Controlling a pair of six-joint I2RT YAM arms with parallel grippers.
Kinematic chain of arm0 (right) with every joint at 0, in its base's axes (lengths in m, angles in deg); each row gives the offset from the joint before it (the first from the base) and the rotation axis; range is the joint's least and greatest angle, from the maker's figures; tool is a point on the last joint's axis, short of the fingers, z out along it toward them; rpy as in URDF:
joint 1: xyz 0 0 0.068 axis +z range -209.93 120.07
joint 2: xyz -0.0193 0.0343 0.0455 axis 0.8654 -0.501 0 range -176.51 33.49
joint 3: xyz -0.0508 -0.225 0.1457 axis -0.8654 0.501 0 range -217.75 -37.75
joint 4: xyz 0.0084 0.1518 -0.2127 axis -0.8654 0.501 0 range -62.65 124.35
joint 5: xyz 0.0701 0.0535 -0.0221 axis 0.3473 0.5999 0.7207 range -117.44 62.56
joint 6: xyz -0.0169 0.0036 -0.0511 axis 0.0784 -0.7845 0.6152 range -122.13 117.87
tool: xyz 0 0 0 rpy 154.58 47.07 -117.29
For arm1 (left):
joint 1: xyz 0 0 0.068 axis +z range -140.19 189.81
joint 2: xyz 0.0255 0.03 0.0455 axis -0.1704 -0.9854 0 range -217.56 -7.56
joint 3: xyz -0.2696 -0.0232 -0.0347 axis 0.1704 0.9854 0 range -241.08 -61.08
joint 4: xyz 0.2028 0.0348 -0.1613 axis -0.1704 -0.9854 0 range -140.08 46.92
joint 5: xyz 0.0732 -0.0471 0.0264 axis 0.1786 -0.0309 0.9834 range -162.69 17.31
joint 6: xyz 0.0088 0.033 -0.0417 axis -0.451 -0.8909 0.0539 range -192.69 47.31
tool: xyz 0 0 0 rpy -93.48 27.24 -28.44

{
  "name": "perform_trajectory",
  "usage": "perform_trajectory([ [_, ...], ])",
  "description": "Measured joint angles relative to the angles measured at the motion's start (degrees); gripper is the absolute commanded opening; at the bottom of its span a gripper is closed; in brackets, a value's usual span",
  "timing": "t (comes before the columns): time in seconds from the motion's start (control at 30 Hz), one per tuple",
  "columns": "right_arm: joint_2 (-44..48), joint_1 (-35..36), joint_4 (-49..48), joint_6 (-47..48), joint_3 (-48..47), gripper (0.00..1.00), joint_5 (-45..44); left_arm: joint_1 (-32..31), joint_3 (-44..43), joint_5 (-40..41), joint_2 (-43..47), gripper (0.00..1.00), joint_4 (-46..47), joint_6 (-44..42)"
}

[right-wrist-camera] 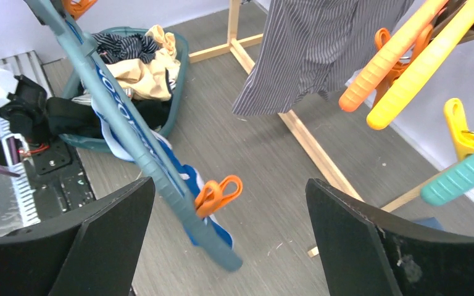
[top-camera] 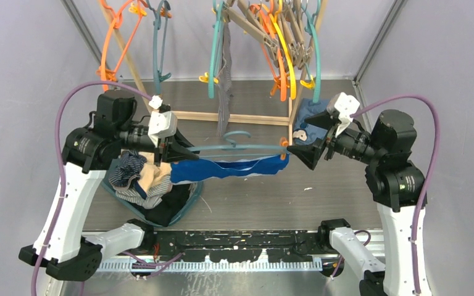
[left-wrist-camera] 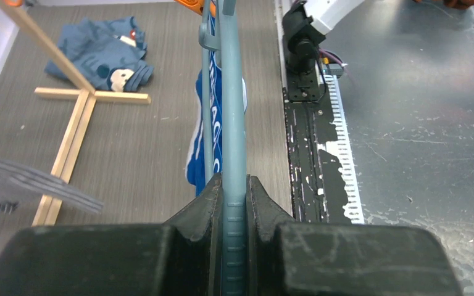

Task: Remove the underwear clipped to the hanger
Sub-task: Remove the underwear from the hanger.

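My left gripper [top-camera: 171, 150] is shut on the left end of a teal hanger [top-camera: 234, 148] and holds it level above the table; the wrist view shows the bar [left-wrist-camera: 233, 111] pinched between the jaws [left-wrist-camera: 234, 191]. Bright blue underwear [top-camera: 228, 168] hangs under the bar, held at the right end by an orange clip [top-camera: 284, 143]. My right gripper [top-camera: 293, 150] is wide open at that end. In the right wrist view, the clip [right-wrist-camera: 219, 192] and hanger tip [right-wrist-camera: 222, 246] lie between its fingers [right-wrist-camera: 111, 228], untouched. The blue underwear [right-wrist-camera: 216, 231] shows behind the bar.
A teal basket [top-camera: 188, 200] at front left holds navy pinstriped [top-camera: 126, 168] and beige [top-camera: 154, 176] underwear. A wooden rack [top-camera: 234, 117] behind carries coloured hangers and a grey striped garment [top-camera: 224, 92]. A blue cartoon-face garment [top-camera: 308, 117] lies by the rack's right foot.
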Motion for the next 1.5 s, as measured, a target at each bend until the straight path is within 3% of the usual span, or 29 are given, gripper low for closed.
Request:
perform_trajectory([
  [0.37, -10.38, 0.0, 7.13, -0.28, -1.62, 0.95, 3.58, -0.26, 6.67, -7.87, -2.8, 0.0, 2.67, -13.46],
  [0.83, -10.47, -0.09, 20.26, 10.54, 5.79, 0.93, 7.43, -1.88, 11.08, -8.5, -5.62, 0.0, -3.08, -36.48],
  [1.1, -9.07, -0.09, 22.29, 12.17, 9.4, 0.88, 8.44, -2.01, 12.92, -8.07, -5.62, 0.0, -4.39, -42.53],
  [1.5, -6.29, -0.09, 23.74, 13.51, 10.51, 0.7, 8.41, -2.01, 13.14, -7.76, -5.9, 0.0, -4.79, -45.05],
])
